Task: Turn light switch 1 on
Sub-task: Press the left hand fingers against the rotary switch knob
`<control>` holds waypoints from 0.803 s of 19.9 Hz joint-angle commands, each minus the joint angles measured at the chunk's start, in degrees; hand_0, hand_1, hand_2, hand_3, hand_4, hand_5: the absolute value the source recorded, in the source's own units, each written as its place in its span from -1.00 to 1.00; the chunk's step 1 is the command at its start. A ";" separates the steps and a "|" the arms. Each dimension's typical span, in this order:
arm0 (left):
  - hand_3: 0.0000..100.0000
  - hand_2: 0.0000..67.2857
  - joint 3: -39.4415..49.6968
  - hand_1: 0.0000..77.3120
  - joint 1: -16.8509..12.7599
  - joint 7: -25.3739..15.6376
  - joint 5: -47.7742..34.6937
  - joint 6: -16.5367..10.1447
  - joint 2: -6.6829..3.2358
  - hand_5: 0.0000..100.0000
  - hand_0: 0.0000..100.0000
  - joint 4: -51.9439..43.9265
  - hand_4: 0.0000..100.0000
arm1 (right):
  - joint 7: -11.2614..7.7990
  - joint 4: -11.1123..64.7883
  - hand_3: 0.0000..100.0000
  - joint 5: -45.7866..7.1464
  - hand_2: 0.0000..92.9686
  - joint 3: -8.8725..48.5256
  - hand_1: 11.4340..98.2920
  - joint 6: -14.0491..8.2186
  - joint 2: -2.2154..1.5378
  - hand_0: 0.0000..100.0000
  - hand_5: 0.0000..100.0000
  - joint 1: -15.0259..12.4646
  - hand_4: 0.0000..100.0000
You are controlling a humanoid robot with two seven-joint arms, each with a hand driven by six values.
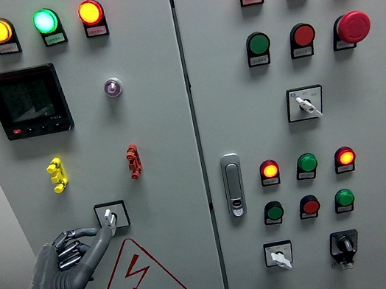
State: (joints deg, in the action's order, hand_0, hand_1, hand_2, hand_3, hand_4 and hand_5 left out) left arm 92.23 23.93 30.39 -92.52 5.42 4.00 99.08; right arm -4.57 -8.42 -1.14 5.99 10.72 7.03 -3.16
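Left hand (71,257) comes up from lower left, thumb extended to the rotary switch (111,217) on the left cabinet door (152,122); other fingers loosely curled, gripping nothing. This pose probably lets the thumb tip push the small knob lever around. Switch sits low, just above the warning triangle (141,277), below the yellow toggle (57,174) and red toggle (133,161). Right hand isn't visible.

The left hand (68,264) comes in at lower left, thumb tip touching the rotary switch (111,216). Bare panel lies left of and above that switch. The yellow clip (56,175) and red clip (133,161) jut out higher up. The warning triangle (140,275) below is flat. The door handle (234,184) stands well right.
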 commanded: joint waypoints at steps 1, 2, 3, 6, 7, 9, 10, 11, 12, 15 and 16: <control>0.70 0.32 -0.82 0.49 0.41 0.90 -0.20 0.47 0.13 0.62 -1.00 -0.11 1.00 | 0.00 -0.01 -0.61 0.00 -1.00 -0.01 -0.81 0.00 0.00 -1.00 -0.79 0.00 -0.61; 0.70 0.32 -0.91 0.49 0.67 1.25 -0.20 0.47 0.22 0.62 -1.00 -0.20 1.00 | 0.00 -0.01 -0.61 0.00 -1.00 -0.01 -0.81 0.00 0.00 -1.00 -0.79 0.00 -0.61; 0.71 0.32 -0.91 0.50 0.85 1.43 -0.20 0.47 0.31 0.62 -1.00 -0.20 1.00 | 0.00 0.07 -0.61 0.00 -1.00 -0.01 -0.81 0.00 0.00 -1.00 -0.79 0.00 -0.61; 0.71 0.34 -1.00 0.50 1.11 2.30 -0.20 1.26 0.40 0.62 -1.00 -0.20 1.00 | 0.00 0.07 -0.61 0.00 -1.00 -0.01 -0.81 0.00 0.00 -1.00 -0.79 0.00 -0.61; 0.71 0.34 -1.00 0.50 1.38 2.92 -0.20 1.70 0.40 0.62 -1.00 -0.20 1.00 | 0.00 -0.01 -0.61 0.00 -1.00 -0.01 -0.81 0.00 0.00 -1.00 -0.79 0.00 -0.61; 0.72 0.35 -1.00 0.51 1.55 3.19 -0.20 2.14 0.48 0.64 -1.00 -0.29 1.00 | 0.00 -0.01 -0.61 0.00 -1.00 0.08 -0.81 0.00 0.00 -1.00 -0.79 0.00 -0.61; 0.72 0.36 -1.00 0.52 1.55 3.27 -0.20 2.14 0.48 0.65 -1.00 -0.38 1.00 | 0.00 -0.01 -0.61 0.00 -1.00 -0.01 -0.81 0.00 0.00 -1.00 -0.79 0.00 -0.61; 0.72 0.36 -1.00 0.51 1.55 3.28 -0.20 2.14 0.48 0.65 -1.00 -0.55 1.00 | 0.00 -0.01 -0.61 0.00 -1.00 -0.01 -0.81 0.00 0.00 -1.00 -0.79 0.00 -0.61; 0.72 0.37 -1.00 0.51 1.55 3.45 -0.20 2.14 0.48 0.65 -1.00 -0.73 1.00 | 0.00 -0.01 -0.61 0.00 -1.00 -0.01 -0.81 0.00 0.00 -1.00 -0.79 0.00 -0.61; 0.72 0.38 -1.62 0.51 1.73 5.12 -0.20 2.58 0.48 0.65 -1.00 -0.91 1.00 | 0.00 -0.01 -0.61 0.00 -1.00 -0.01 -0.81 0.00 0.00 -1.00 -0.79 0.00 -0.61; 0.72 0.39 -1.70 0.50 2.08 5.12 -0.20 2.67 0.48 0.65 -1.00 -1.08 1.00 | 0.00 0.07 -0.61 0.00 -1.00 -0.01 -0.81 0.00 0.00 -1.00 -0.79 0.00 -0.61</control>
State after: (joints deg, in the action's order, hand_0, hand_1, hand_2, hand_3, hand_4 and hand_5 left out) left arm 90.73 25.67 35.21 -92.72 7.87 4.48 98.21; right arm -4.58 -8.43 -1.14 5.99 10.72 7.03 -3.16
